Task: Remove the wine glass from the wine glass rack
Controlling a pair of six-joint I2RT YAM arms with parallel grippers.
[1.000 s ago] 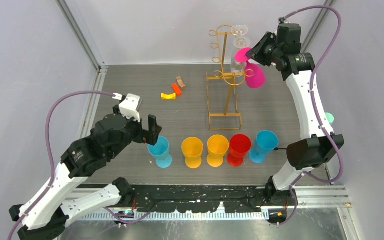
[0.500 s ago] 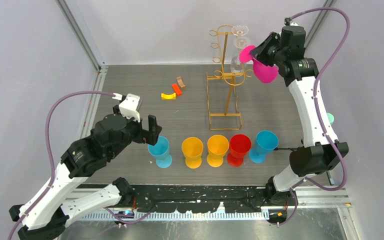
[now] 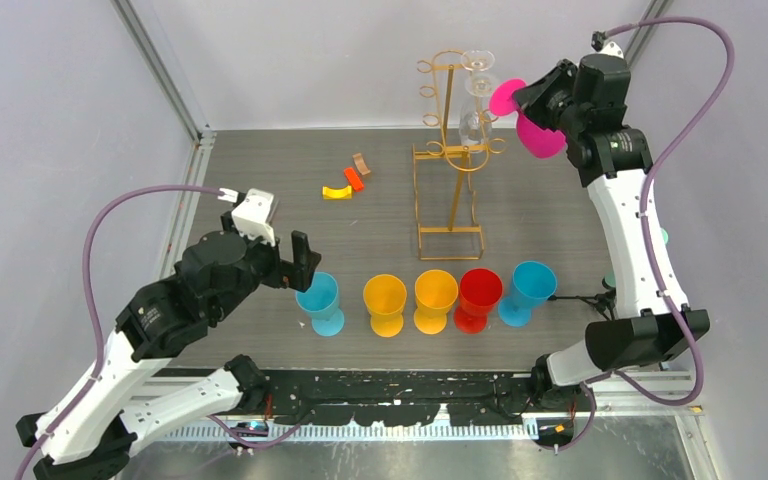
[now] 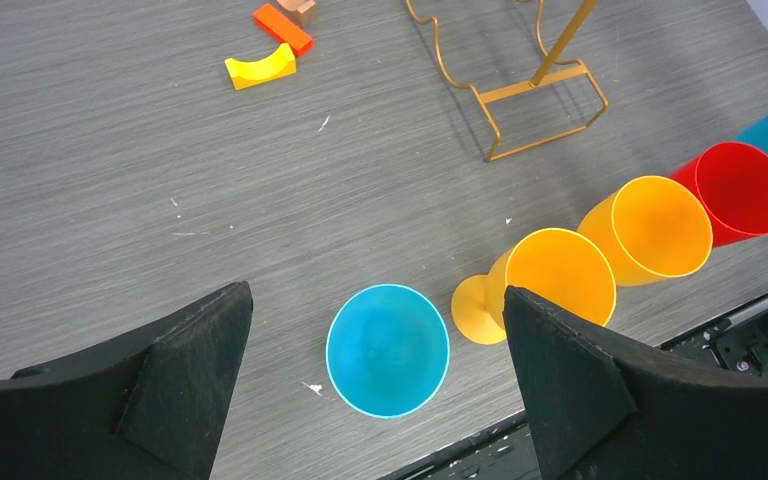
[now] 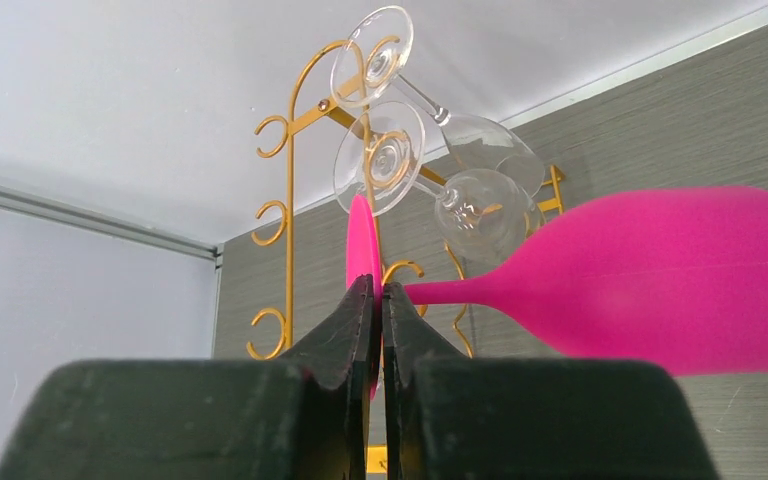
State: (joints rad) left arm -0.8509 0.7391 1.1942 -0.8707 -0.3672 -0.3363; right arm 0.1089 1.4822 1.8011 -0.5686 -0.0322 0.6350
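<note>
The right gripper (image 5: 372, 290) is clamped on the foot of the pink wine glass (image 5: 660, 280), held in the air beside the gold wine glass rack (image 5: 290, 200) near the table's (image 4: 110, 150) far edge. The left gripper (image 4: 376, 290) hangs with its fingers apart above a blue cup (image 4: 387, 350) by the near edge.

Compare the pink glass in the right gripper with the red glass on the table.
The pink glass is in the air beside the wine glass rack, its foot pinched in the right gripper; the red glass stands on the table. The pink glass hangs upside down at a tilt; the red glass is upright, mouth up. Both are opaque stemmed glasses.
</note>
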